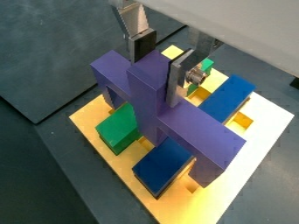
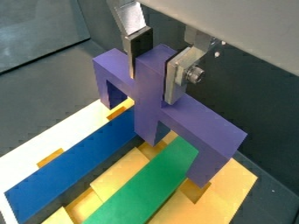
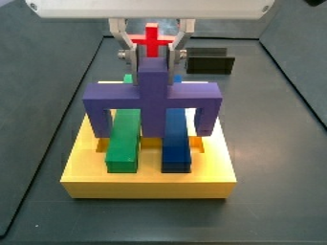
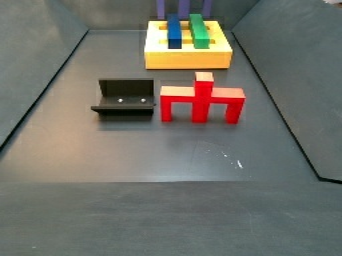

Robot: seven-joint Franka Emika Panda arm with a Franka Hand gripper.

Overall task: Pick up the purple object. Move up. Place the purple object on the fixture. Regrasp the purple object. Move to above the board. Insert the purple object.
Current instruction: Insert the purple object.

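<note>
Already the job looks near its end. The board (image 3: 147, 172) lies on the bench (image 4: 174, 145), carrying a green bar (image 3: 122, 139) and a blue bar (image 3: 178, 142). The purple object (image 3: 153, 96) hangs over both bars, its end legs reaching down outside them toward the yellow top; they are not yet seated. Pickup, the fixture stop and the regrasp seem done; only lowering the piece in and letting go remain. The red piece (image 4: 202, 102) and the fixture (image 4: 123, 99) stand well apart from the board, so nothing crowds the arm. The legs will run close beside the bars, leaving little slack sideways. The tool (image 2: 153, 63) is clamped on the purple post, plates pressed against its two sides.
</note>
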